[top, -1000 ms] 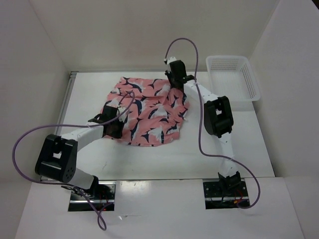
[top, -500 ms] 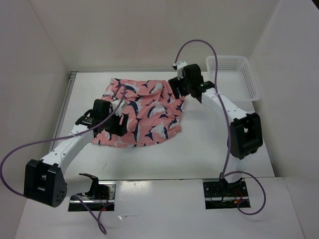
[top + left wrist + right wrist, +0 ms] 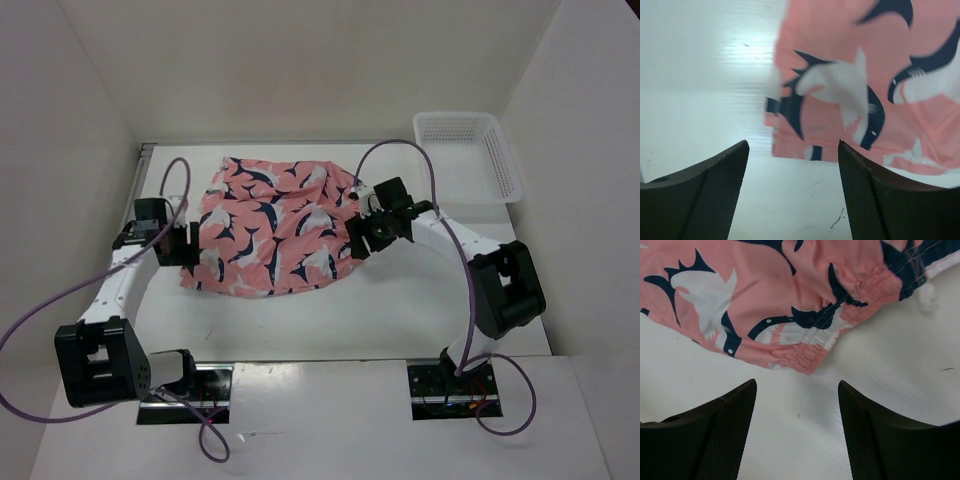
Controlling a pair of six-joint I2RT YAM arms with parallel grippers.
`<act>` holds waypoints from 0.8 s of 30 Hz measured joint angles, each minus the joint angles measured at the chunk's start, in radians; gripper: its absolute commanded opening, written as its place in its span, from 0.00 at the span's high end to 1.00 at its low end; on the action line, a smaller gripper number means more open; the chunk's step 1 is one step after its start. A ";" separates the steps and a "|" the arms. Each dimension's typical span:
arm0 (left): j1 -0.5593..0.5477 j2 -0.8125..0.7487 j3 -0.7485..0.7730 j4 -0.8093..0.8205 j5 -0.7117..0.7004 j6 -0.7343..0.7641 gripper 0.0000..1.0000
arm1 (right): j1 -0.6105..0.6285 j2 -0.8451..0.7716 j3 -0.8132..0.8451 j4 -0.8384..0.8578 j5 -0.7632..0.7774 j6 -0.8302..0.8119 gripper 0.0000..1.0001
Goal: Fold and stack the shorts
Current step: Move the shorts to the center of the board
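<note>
Because the shorts (image 3: 275,228) lie spread flat, your left gripper (image 3: 186,244) and right gripper (image 3: 357,236) flank them, jaws wide and empty. That likely sets up edge pinches for folding.

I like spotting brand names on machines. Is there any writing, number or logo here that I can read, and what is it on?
No text can be read in any view.
The shorts carry only a shark print, no words.
The white basket and the table show no label or number.
</note>
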 measured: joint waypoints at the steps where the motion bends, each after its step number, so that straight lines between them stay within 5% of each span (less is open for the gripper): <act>1: 0.041 0.003 0.025 0.001 0.021 0.000 0.18 | 0.000 0.000 -0.009 0.002 -0.012 0.007 0.29; 7: 0.185 0.006 0.093 -0.008 0.090 -0.001 0.15 | 0.000 0.010 -0.083 0.023 -0.057 0.089 0.29; 24: 0.198 0.121 -0.014 -0.001 0.119 0.000 0.15 | 0.000 0.140 -0.079 0.138 -0.052 0.178 0.49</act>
